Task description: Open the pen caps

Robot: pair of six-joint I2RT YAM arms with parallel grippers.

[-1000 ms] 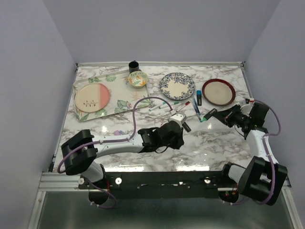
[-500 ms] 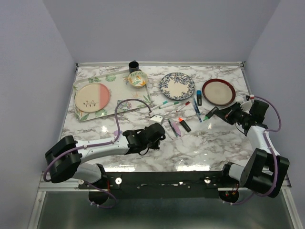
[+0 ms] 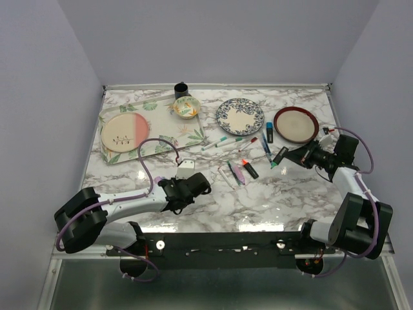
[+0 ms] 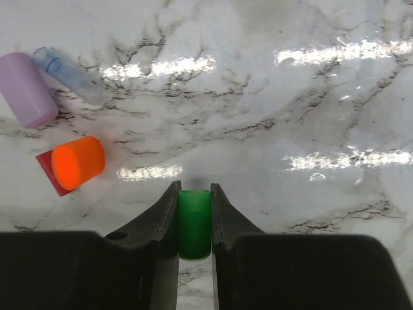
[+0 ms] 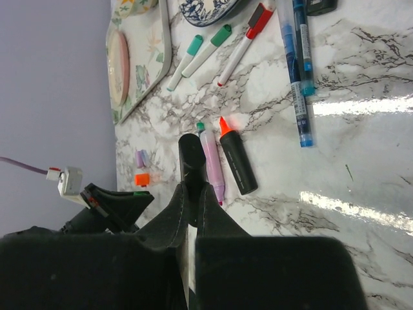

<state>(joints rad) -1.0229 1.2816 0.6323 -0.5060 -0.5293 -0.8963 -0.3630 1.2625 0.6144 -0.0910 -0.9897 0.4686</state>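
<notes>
The left claw [image 4: 193, 194] was clenched on one green pen cap [image 4: 194, 223], low over the worktop [image 4: 290, 77], nearer its near edge. Beside it lay three loose caps: one orange cap [image 4: 79, 161], one lilac cap [image 4: 26, 89] and one clear bluish cap [image 4: 64, 64]. Toward the right edge, the right claw [image 5: 193, 187] gripped one black pen [image 5: 191, 152].

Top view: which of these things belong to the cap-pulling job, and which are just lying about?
Job:
green cap in the left fingers
black highlighter in the right fingers
loose orange cap and lilac cap
pens on the marble

Lying about:
floral tray
pink plate
small bowl
black cup
blue patterned plate
red plate
</notes>
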